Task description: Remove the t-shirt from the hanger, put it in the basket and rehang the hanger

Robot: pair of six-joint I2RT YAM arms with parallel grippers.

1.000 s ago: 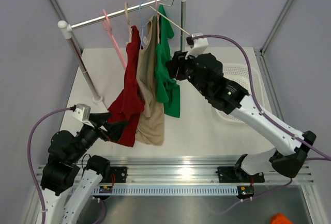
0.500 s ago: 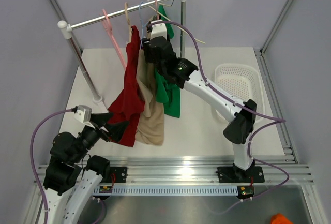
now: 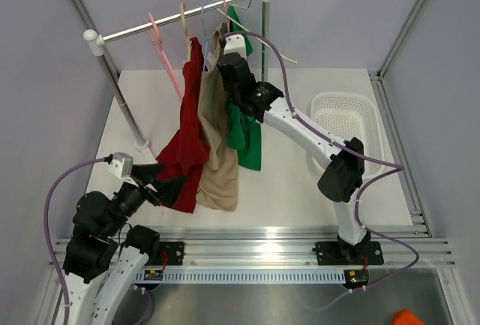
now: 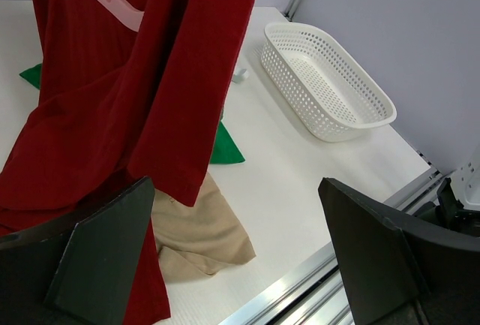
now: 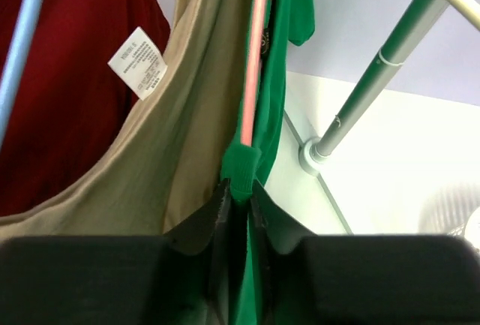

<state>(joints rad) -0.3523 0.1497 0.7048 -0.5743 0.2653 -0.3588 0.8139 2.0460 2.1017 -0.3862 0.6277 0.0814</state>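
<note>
The right claw is clenched on a narrow fold of the green t-shirt, right where the cloth meets the lower end of the pink hanger. The shirt hangs on that hanger from the rail, last in a row of 3 garments. With so little cloth in the pinch, a firm pull could slip it free. The grip is so close to the hanger that a pull could also drag the hanger along, or unhook it from the rail, instead of sliding the shirt off. The tan shirt presses against the green one and might get snagged and dragged too. The left claw is released, in front of the red shirt high above the bench, so nothing steadies the hanger.
</note>
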